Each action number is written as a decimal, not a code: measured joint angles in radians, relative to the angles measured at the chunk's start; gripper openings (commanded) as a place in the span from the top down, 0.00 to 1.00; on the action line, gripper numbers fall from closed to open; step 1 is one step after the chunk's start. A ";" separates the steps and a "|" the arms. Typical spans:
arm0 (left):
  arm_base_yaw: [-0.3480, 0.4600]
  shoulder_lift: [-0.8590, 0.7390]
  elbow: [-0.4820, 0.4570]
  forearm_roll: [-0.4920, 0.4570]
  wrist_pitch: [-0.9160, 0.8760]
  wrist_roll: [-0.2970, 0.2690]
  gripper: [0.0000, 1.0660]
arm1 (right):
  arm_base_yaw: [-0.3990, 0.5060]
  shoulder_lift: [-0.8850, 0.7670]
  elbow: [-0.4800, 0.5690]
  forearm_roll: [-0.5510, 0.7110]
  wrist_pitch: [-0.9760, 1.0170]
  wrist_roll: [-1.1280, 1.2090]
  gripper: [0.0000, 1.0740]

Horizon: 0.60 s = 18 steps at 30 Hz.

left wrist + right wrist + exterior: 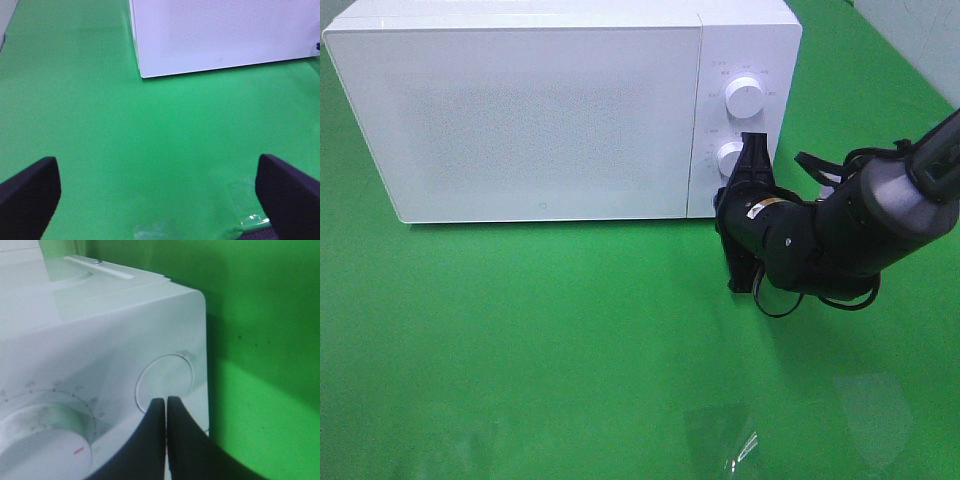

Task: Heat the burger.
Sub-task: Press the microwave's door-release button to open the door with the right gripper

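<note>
The green tabletop (570,350) carries a white microwave (540,110) with its door closed. The burger shows in no view, so its place and the way it lies cannot be told. The right arm (860,225) reaches to the control panel. The right gripper (166,401), fingers pressed together and empty, has its tips at a round flat button (165,377) beside a dial (45,440). The left gripper (160,200) hangs spread wide over the tabletop, holding nothing.

Closed claw (166,401) sits at microwave's (100,340) round button (166,376).
</note>
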 measured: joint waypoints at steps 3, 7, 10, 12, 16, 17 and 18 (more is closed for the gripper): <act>0.000 0.000 0.000 0.000 0.000 0.000 0.08 | -0.006 0.001 -0.005 0.008 0.000 0.000 1.00; 0.000 0.000 0.000 0.000 0.000 0.000 0.08 | -0.019 0.001 -0.007 0.028 -0.003 0.000 1.00; 0.000 0.000 0.000 0.000 0.000 0.000 0.08 | -0.026 0.002 -0.007 0.038 -0.008 -0.008 1.00; 0.000 0.000 0.000 0.000 0.000 0.000 0.08 | -0.026 0.004 -0.007 0.040 -0.012 -0.009 1.00; 0.000 0.000 0.000 0.000 0.000 0.000 0.08 | -0.026 0.022 -0.021 0.042 -0.010 -0.010 1.00; 0.000 0.000 0.000 0.000 0.000 0.000 0.08 | -0.026 0.029 -0.027 0.039 -0.010 -0.010 1.00; 0.000 0.000 0.000 0.000 0.000 0.000 0.08 | -0.026 0.029 -0.027 0.039 -0.010 -0.010 1.00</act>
